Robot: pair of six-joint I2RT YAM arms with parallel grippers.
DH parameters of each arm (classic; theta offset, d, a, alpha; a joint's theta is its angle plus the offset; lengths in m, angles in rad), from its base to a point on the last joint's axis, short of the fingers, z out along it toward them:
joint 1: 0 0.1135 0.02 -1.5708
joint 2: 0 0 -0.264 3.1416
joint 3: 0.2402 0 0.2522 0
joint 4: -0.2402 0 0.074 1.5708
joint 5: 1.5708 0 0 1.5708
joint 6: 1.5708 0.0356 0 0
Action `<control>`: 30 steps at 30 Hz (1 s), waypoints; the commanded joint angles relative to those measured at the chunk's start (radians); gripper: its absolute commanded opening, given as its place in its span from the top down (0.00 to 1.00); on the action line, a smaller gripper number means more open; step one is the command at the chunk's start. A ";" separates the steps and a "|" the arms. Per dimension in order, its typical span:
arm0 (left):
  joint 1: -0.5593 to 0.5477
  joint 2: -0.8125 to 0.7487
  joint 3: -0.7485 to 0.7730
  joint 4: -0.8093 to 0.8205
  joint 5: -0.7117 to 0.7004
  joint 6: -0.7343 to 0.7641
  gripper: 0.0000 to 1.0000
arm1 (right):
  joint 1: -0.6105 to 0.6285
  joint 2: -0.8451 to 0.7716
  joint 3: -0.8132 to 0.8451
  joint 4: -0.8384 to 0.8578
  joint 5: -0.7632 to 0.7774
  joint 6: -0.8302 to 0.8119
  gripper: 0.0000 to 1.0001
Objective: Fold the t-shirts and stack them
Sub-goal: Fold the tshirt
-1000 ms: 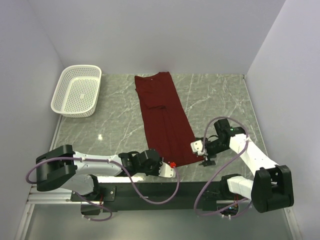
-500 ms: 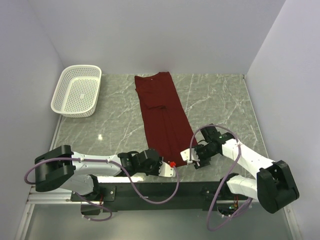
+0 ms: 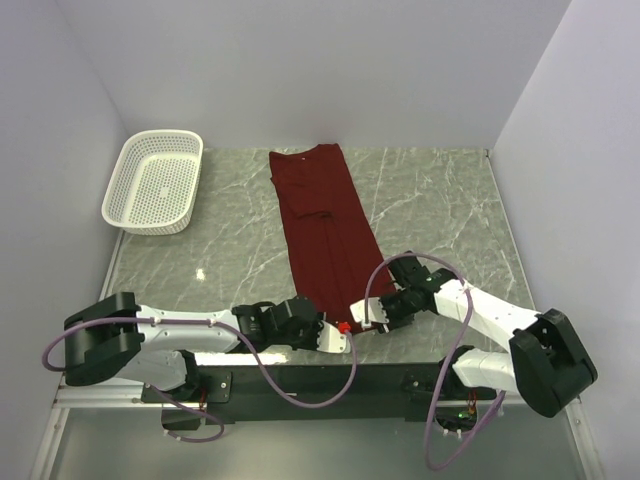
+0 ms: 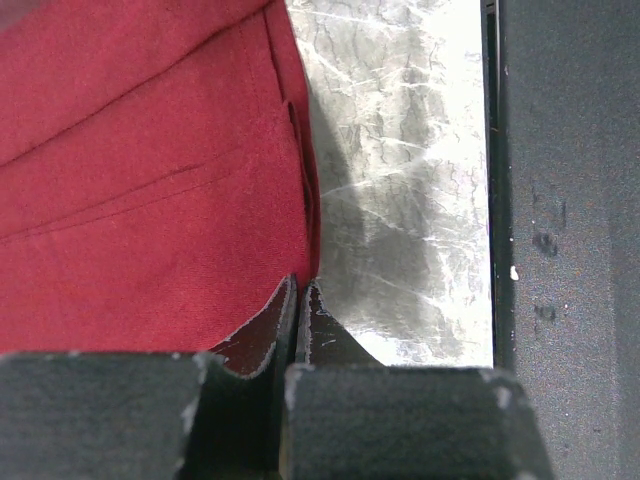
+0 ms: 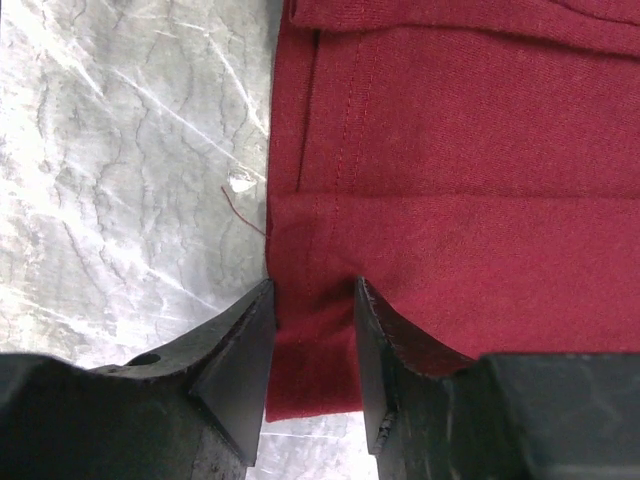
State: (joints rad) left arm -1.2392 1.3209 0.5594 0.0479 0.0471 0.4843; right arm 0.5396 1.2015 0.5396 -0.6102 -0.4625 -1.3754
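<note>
The maroon t-shirt [image 3: 325,230] lies folded into a long narrow strip running from the table's back to its front edge. My left gripper [image 3: 343,328] is at the strip's near hem, shut. In the left wrist view the t-shirt [image 4: 150,180] fills the left side, and the left gripper [image 4: 300,290] has its jaws pressed together at the cloth's edge. My right gripper [image 3: 366,312] is at the near right corner. In the right wrist view the right gripper [image 5: 312,290] has its jaws apart, straddling the t-shirt [image 5: 450,150] corner.
A white perforated basket [image 3: 160,137] stands at the back left of the marble table [image 3: 440,210]. The black front rail [image 3: 380,375] runs just behind both grippers, and pale walls close in the table on three sides.
The right arm has swung left and down to the shirt's near right corner, and its jaws have narrowed around the cloth. The left gripper has stayed put and shut.
</note>
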 commanded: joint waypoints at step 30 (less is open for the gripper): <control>0.096 -0.172 -0.012 0.021 0.126 -0.033 1.00 | -0.019 -0.057 0.198 -0.261 -0.172 0.041 1.00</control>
State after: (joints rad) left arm -1.1702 1.1854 0.5278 0.0551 0.1074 0.4664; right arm 0.5579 1.1606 0.6559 -0.7635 -0.5293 -1.3113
